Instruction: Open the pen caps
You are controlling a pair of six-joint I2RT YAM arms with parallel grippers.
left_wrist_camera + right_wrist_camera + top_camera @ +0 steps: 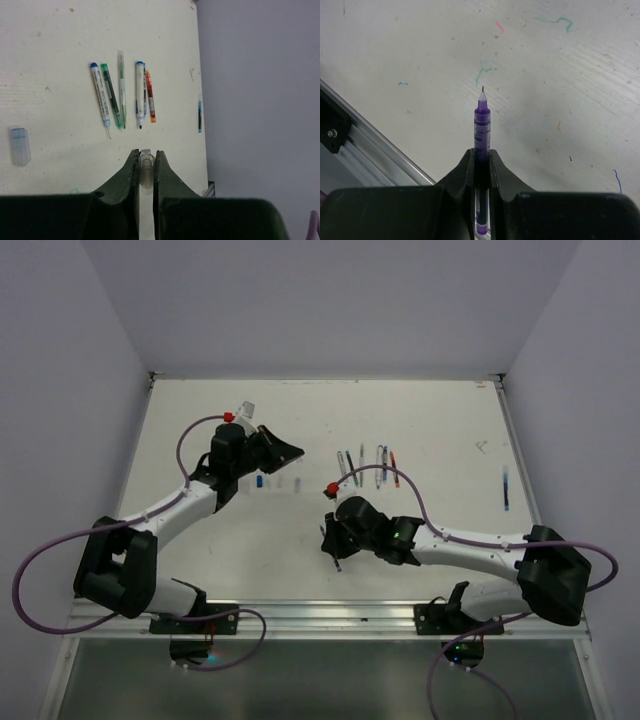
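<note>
Clamped in left end effector (146, 154): clear cap (146, 175); in right end effector (481, 154): purple pen (482, 120), tip bare.

Pale, scuffed surface (430, 420), flecked with small ink marks (482, 71) in green, pink, orange and blue. Metal rail (330, 615) along the near edge. At mid-surface, a row of six pens (121, 90) laid side by side and roughly parallel: white with blue end, green, clear green, white with blue, blue, orange. The last two touching or nearly so. Writing tips bare on at least two. Single pen (505, 487) well apart, near the right edge. Left of the row, a blue cap (260, 481) with paler caps (282, 482) just beside it.
</note>
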